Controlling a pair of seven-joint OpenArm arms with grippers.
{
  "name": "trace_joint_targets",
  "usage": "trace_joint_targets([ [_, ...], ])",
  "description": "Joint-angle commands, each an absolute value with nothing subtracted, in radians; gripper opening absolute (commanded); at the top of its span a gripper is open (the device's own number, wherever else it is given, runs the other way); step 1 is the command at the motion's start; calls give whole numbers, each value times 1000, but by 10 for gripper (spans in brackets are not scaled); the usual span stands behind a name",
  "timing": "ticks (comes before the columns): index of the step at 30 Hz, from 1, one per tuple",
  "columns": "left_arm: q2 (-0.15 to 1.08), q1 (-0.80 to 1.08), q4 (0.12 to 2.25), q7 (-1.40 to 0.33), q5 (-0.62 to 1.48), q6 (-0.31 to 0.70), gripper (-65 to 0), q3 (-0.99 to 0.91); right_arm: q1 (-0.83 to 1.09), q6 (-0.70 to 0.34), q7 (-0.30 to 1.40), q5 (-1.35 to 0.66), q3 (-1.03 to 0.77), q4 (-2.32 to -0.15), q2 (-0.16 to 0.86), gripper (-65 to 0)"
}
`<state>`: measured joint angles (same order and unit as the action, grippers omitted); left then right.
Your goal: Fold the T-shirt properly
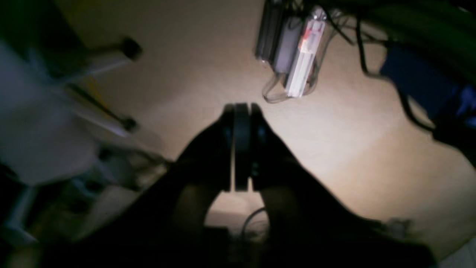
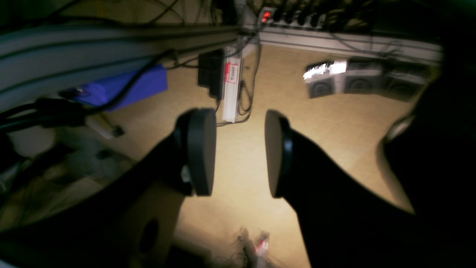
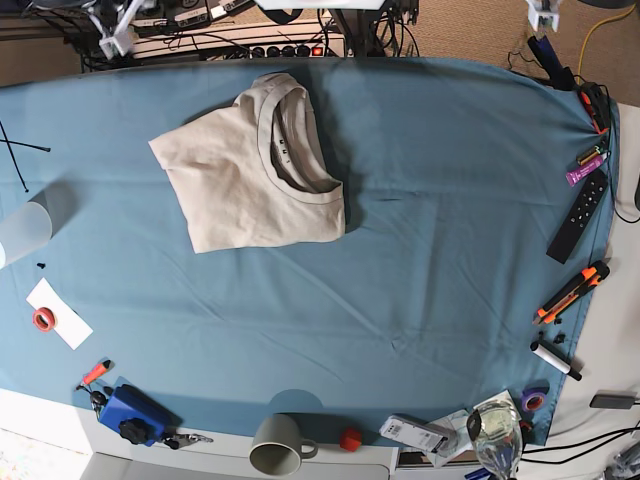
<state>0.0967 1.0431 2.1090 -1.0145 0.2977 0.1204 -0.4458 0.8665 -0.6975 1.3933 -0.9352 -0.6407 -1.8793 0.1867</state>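
Base view, near edge (bottom of the frame): a grey mug (image 3: 277, 443), a small red object (image 3: 349, 439) and a blue device (image 3: 132, 410) lie along the lower border of the blue table cloth (image 3: 420, 250). At the right edge, a black remote (image 3: 578, 215) and an orange-handled tool (image 3: 570, 292). Farther up, left of centre, the T-shirt (image 3: 250, 180), beige, lies loosely in an irregular shape, collar uppermost. Both arms appear at the top edge of this view. Left wrist view: the left gripper (image 1: 241, 111), pads pressed together on nothing, hangs over tan floor. Right wrist view: the right gripper (image 2: 240, 149), pads spread apart and empty, over the same floor.
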Motion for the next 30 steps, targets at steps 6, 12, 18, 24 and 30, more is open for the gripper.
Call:
trace_joint_targets([
  [6, 97, 974, 1835, -968, 343, 186, -650, -448, 796, -698, 1396, -933, -647, -1513, 247, -425],
  [12, 97, 810, 1496, -899, 309, 225, -650, -448, 649, -698, 1396, -884, -647, -1170, 281, -426],
  [18, 97, 646, 1171, -794, 302, 295, -650, -448, 542, -698, 1246, -709, -508, -963, 341, -442],
  [24, 97, 518, 950, -612, 138, 315, -650, -448, 485, -698, 887, -372, -235, -926, 368, -466],
  [30, 97, 430, 816, -435, -7, 307, -650, -448, 410, -698, 723, -122, -19, -926, 368, -601],
])
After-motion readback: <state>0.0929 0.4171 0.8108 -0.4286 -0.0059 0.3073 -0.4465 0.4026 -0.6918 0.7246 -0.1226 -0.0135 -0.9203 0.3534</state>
